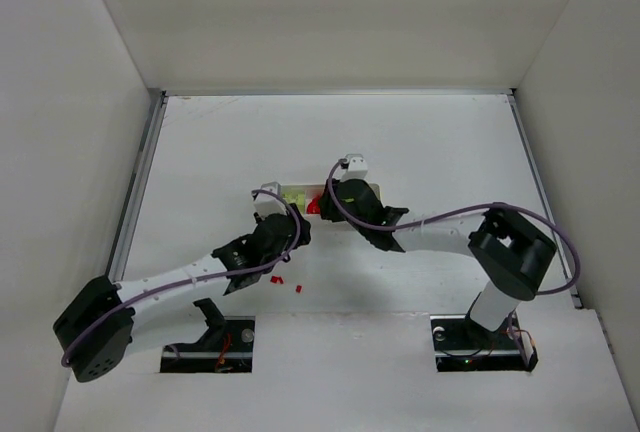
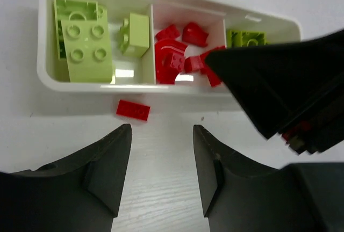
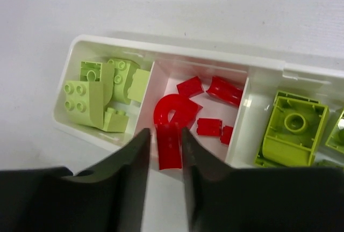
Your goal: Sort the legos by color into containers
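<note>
Two pincers: left gripper stands open, empty; right gripper narrowly flanks a red rectangular brick at twelve o'clock, grip unclear.

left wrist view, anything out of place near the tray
Yes: one flat red brick lies on the table outside the tray, beside its near wall, while other red pieces sit in the middle compartment.

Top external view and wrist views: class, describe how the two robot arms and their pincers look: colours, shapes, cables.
The left arm and right arm each have slim white links between chunky black joint housings. A thin mauve cable loops loosely along each. The left pincer and right pincer are matte black, with wedge-shaped fingers and flat inner faces.
</note>
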You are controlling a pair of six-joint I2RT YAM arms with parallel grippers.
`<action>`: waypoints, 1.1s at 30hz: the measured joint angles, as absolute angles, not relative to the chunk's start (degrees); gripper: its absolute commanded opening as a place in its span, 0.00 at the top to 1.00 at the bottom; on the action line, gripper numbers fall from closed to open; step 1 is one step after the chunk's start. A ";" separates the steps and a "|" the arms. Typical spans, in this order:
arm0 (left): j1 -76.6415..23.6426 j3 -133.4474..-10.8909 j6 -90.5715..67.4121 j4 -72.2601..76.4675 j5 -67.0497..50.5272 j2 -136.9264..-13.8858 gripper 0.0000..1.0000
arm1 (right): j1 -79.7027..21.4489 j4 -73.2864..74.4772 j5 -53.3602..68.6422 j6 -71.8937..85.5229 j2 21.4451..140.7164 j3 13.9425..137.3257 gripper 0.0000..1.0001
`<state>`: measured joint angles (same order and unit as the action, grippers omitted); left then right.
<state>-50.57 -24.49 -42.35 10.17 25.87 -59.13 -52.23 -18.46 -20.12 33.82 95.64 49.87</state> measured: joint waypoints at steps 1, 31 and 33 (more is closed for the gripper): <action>-51.29 -24.21 -42.50 9.67 26.41 -59.13 0.50 | -52.16 -18.46 -20.16 33.65 95.83 50.26 0.50; -53.21 -26.96 -38.96 18.94 33.43 -82.32 0.52 | -55.44 -18.92 -23.86 33.74 78.32 40.12 0.43; -53.25 -27.24 -38.76 19.16 34.02 -82.85 0.54 | -55.59 -18.92 -23.86 33.74 78.32 40.01 0.43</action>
<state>-53.25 -27.24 -38.76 19.16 34.02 -82.85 -55.59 -18.92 -23.86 33.74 78.32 40.01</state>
